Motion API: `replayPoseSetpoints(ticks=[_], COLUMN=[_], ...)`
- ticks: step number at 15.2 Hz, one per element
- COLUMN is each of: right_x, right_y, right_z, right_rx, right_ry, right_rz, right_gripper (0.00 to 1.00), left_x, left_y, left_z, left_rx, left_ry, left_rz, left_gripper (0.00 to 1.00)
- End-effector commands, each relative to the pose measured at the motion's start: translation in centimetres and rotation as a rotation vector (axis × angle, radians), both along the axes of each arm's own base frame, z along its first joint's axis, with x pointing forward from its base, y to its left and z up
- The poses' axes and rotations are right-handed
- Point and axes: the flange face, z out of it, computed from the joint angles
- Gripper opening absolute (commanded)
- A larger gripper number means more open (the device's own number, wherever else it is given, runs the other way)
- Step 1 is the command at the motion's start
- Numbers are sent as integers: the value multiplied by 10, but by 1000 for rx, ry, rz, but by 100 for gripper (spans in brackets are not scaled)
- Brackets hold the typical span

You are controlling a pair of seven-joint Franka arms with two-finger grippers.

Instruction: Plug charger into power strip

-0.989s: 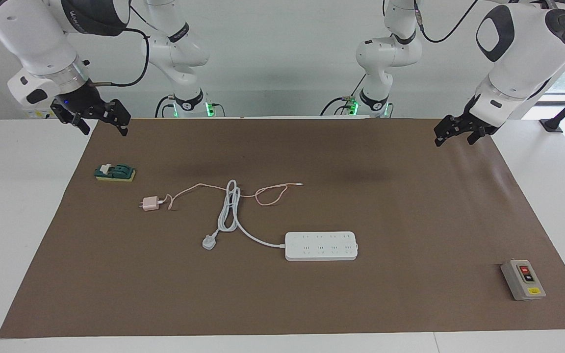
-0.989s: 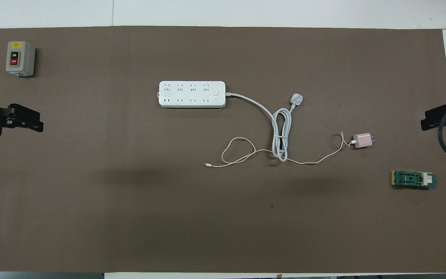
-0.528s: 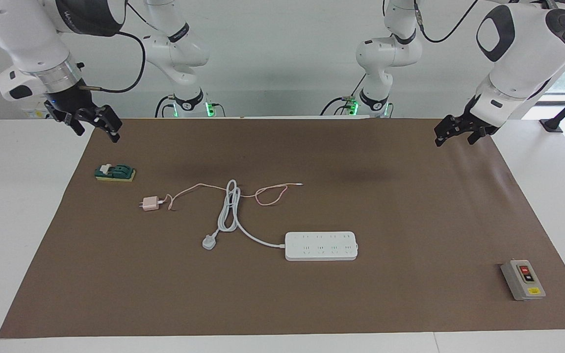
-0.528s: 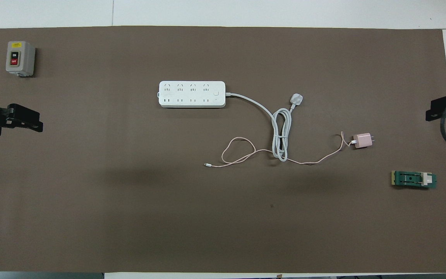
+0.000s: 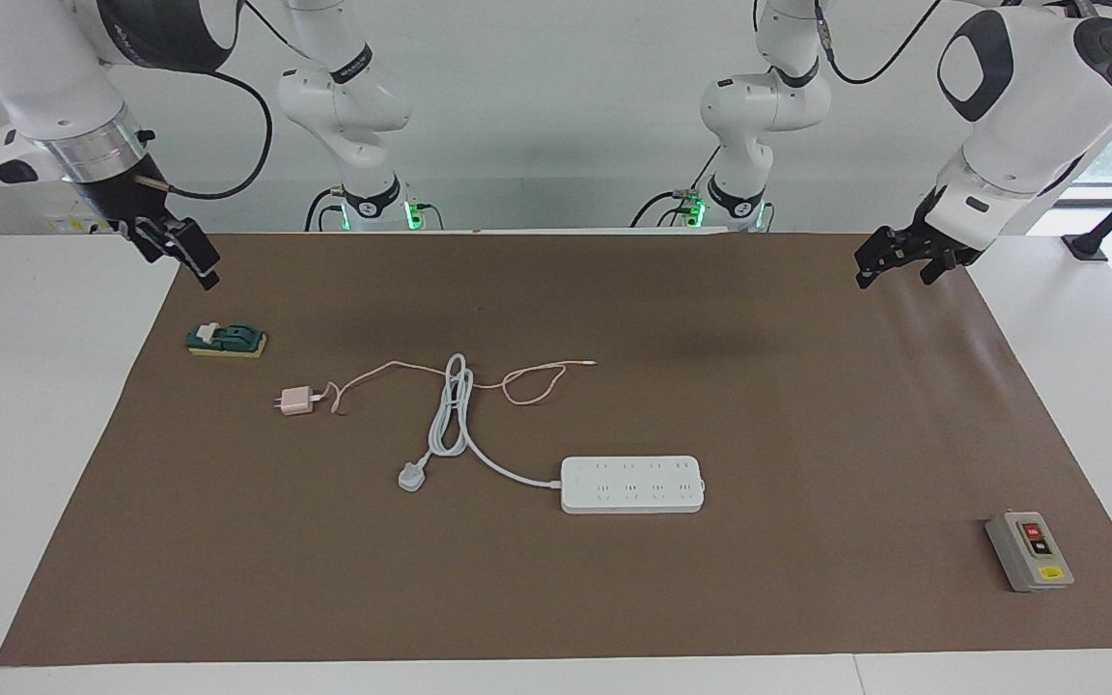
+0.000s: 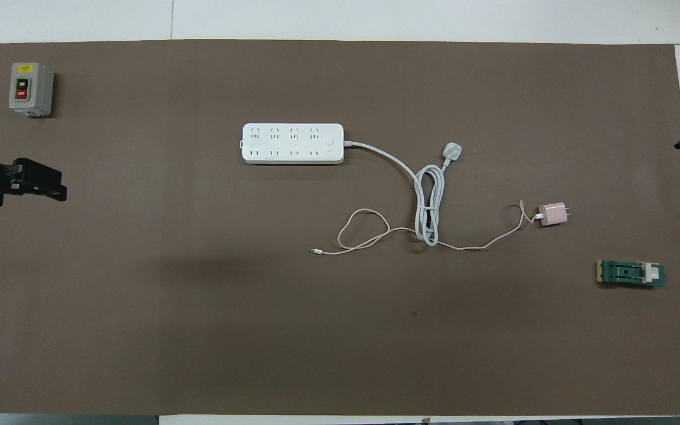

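Pink charger (image 5: 296,401) (cable looped) lies unplugged near white power strip (image 5: 632,484); both grippers' jaws gape, empty.

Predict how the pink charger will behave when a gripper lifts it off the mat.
The charger is a small cube, so probably light and rigid. Its thin cable lies in loose loops across the strip's white cord, so it will likely trail limply and may snag.

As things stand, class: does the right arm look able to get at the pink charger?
Probably yes: the right gripper is open, and the charger lies uncovered toward its end of the mat.
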Motion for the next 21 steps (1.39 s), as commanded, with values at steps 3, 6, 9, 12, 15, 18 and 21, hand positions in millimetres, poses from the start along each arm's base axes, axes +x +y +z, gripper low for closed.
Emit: replayPoseSetpoints(ticks=[3,6,9,12,15,18,21], right_x=[1,12,27,36,45,40,44], right_y=[-24,-39,-49,-46,-40,-33,-35], right_z=[-24,-50,-84,-121,-163,-209,-254], right_rx=[131,230,286,353,395,414,430], right_ry=[8,47,71,106,137,146,184], right_rz=[-269,-381,-416,-417,-385,-394,-266], right_gripper=[100,100,100,100,100,100,100], left_x=[-5,-4,-4,-1,-2,-5,-4], left_y=[-13,-19,-26,-28,-39,-39,-39], left_z=[2,4,4,0,-1,0,1], left_rx=[9,8,7,6,5,7,6], left_ry=[-12,-31,-37,-57,-56,-45,-57], left_rz=[-23,-36,-58,-60,-75,-68,-74], left_gripper=[100,100,100,100,100,100,100])
